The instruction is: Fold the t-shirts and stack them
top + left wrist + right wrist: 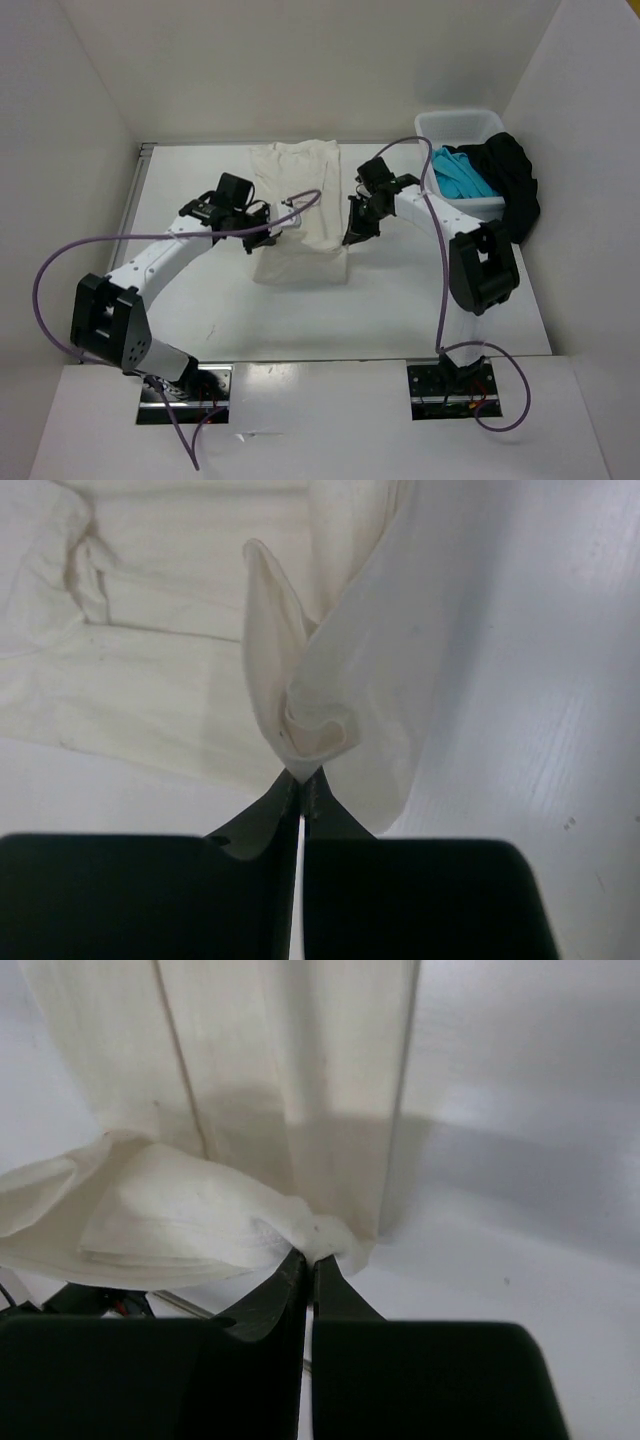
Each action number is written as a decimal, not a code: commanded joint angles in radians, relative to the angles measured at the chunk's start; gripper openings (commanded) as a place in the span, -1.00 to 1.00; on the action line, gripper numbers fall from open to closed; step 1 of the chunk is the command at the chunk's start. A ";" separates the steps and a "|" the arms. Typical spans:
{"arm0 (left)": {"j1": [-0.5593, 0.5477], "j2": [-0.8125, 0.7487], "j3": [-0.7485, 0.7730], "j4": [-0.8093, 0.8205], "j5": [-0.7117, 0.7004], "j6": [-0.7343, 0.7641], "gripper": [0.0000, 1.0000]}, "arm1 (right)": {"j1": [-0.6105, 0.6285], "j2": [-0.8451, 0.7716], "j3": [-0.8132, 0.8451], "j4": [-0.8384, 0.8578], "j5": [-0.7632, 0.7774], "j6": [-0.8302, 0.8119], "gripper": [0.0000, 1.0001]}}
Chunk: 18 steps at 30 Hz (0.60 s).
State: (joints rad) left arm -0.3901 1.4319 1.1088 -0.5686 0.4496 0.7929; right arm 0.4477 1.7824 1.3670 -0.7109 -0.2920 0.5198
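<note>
The top view looks down from high above and behind the arm bases, far enough to take in the whole white tabletop (330,320). The wrist views look forward past the black left hand (302,778) and black right hand (310,1262), each very near the cream-white cloth t-shirt (290,165), which all three views share.
</note>
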 commanded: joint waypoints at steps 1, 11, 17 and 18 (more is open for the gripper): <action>0.060 0.099 0.135 0.039 0.074 -0.130 -1.00 | -0.041 0.073 0.151 -0.030 -0.081 -0.127 -1.00; 0.157 0.350 0.370 0.099 0.074 -0.236 -1.00 | -0.119 0.342 0.544 -0.087 -0.168 -0.147 -1.00; 0.207 0.482 0.491 0.108 0.064 -0.254 -1.00 | -0.129 0.583 0.870 -0.229 -0.200 -0.176 -1.00; 0.208 0.507 0.500 0.108 0.064 -0.254 -1.00 | -0.139 0.638 0.904 -0.260 -0.200 -0.176 -1.00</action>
State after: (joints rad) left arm -0.2001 1.8931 1.5459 -0.4885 0.4843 0.5697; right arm 0.3256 2.3260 2.1399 -0.8494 -0.4614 0.3748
